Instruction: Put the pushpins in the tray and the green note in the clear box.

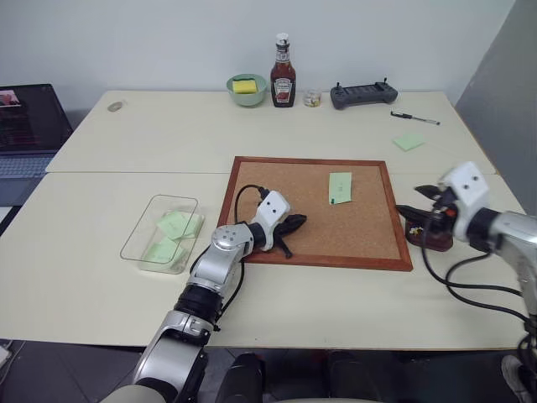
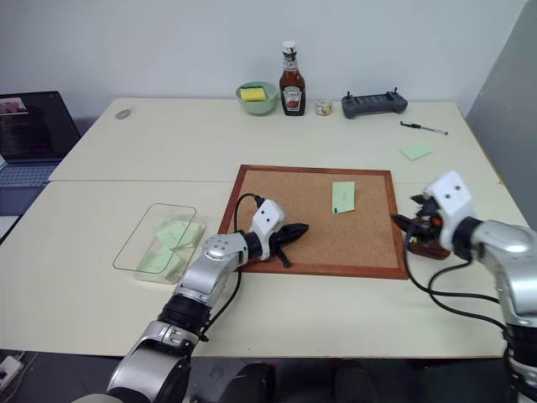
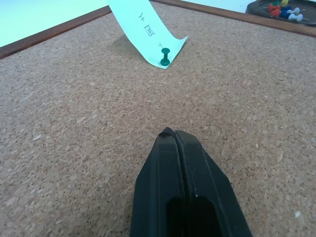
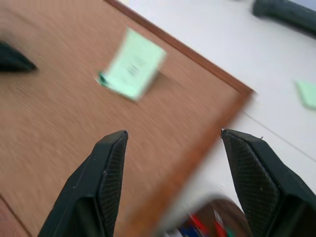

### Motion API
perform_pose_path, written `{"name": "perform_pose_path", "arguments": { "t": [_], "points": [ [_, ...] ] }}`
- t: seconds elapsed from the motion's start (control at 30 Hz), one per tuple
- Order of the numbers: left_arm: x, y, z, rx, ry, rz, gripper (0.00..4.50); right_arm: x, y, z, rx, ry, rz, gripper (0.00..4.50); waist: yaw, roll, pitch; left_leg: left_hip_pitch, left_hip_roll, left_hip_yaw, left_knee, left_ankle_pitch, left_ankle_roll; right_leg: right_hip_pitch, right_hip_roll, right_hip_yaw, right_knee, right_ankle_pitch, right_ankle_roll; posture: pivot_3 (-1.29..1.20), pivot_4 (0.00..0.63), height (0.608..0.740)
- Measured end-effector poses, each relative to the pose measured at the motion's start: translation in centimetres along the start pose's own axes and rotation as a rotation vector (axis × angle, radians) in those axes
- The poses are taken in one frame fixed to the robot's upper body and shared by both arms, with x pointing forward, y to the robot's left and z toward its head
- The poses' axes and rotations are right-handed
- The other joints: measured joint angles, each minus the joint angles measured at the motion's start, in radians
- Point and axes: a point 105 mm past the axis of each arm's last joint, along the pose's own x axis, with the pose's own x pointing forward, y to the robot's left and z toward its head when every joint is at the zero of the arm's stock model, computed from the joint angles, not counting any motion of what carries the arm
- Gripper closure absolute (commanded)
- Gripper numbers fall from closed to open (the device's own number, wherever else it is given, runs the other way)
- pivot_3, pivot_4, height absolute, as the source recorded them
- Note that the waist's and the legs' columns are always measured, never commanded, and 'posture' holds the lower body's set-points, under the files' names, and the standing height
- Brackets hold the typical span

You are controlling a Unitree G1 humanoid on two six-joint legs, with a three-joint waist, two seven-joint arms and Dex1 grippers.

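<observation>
The left gripper point(image 1: 295, 223) lies low over the cork board point(image 1: 369, 235), its jaws pressed together with nothing between them, tips pointing across the cork toward the green note point(image 1: 340, 187). The green note sits in the far right part of the board, and the left wrist view shows one pushpin point(image 3: 165, 56) with a green head stuck through the note's near corner, the paper curling up a little beside it. Only this one pin can be made out on the note.

Over on the right, the right gripper point(image 4: 173, 136) hangs above the board's right frame, jaws spread wide and holding nothing. Just below it, the tray point(image 2: 430, 248) rests on the surface beside the board's right edge, partly hidden by the arm; the left wrist view catches coloured pins point(image 3: 284, 10) lying inside it, red, blue and white among them.

The clear box point(image 1: 144, 232) stands on the surface to the left of the board, well apart from the green note, and pale green slips point(image 1: 172, 235) lie inside it.

Along the far edge of the surface stand a green bowl point(image 1: 247, 90), a ketchup bottle point(image 1: 283, 74), a small jar point(image 1: 312, 98) and a dark controller point(image 1: 362, 94). A pen point(image 1: 414, 118) and a square green sticky note point(image 1: 409, 142) lie at the far right. A laptop point(image 1: 25, 126) sits at the left edge.
</observation>
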Motion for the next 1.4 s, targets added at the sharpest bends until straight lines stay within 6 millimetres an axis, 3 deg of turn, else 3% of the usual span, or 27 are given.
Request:
{"name": "perform_pose_path", "arguments": {
  "t": [0.2,0.3,0.4,0.47,0.57,0.97,1.3,1.4],
  "points": [
    [-0.1,0.1,0.0,0.003,0.000,0.004,4.50,6.6,4.1,0.0,0.052,-0.037,0.108,1.31,-0.001,0.000,0.000,0.000,0.000,-0.001,0.000,0.000,0.000,-0.001,0.000,-0.001,0.000,0.000,0.000,0.00,0.150,0.740],
    [-0.2,0.0,0.1,0.004,-0.003,0.004,4.50,8.3,4.9,-0.8,0.060,-0.020,0.124,1.31,0.000,0.000,0.000,-0.001,0.000,-0.001,0.000,0.000,0.000,-0.001,0.000,-0.001,0.001,0.000,-0.001,0.00,0.150,0.740],
    [-0.3,0.0,0.1,0.007,-0.004,0.007,4.50,9.3,4.4,-1.4,0.053,-0.010,0.099,1.31,-0.001,0.000,0.000,0.000,0.000,-0.001,0.000,0.000,0.000,-0.002,0.000,-0.001,0.001,0.000,-0.001,0.00,0.150,0.740],
    [-0.3,0.0,0.1,0.006,-0.003,0.010,4.50,9.7,4.2,-1.6,0.052,-0.007,0.091,1.31,-0.002,0.000,-0.001,0.000,0.000,-0.001,0.000,0.000,0.000,-0.002,0.000,-0.001,0.001,0.000,-0.001,0.00,0.150,0.740],
    [-0.4,0.0,0.1,0.006,-0.003,0.015,4.50,10.3,4.2,-2.1,0.049,0.001,0.084,1.71,-0.004,0.000,-0.001,0.000,0.000,-0.001,0.000,0.000,0.000,-0.002,0.000,-0.001,0.001,0.000,-0.001,0.00,0.150,0.740],
    [-0.5,0.1,0.1,0.004,0.000,0.024,4.50,11.0,3.5,-2.5,0.068,-0.008,0.057,4.35,-0.005,0.001,-0.001,-0.001,0.000,0.000,0.000,0.000,0.000,-0.003,0.000,0.000,0.002,0.000,-0.001,0.00,0.150,0.740],
    [-0.5,0.1,0.0,0.002,0.001,0.024,4.50,10.8,3.6,-2.1,0.062,-0.017,0.074,4.45,-0.005,0.001,-0.001,-0.002,0.000,0.000,0.000,0.000,0.000,-0.005,0.000,0.000,0.002,0.000,-0.001,0.00,0.150,0.740],
    [-0.5,0.1,0.0,0.002,0.001,0.025,4.50,10.3,3.8,0.0,0.027,-0.085,0.095,4.45,-0.006,0.001,-0.001,-0.002,0.000,0.000,-0.001,0.000,0.000,-0.005,0.000,0.001,0.002,0.000,-0.001,0.00,0.150,0.740]
  ]
}}
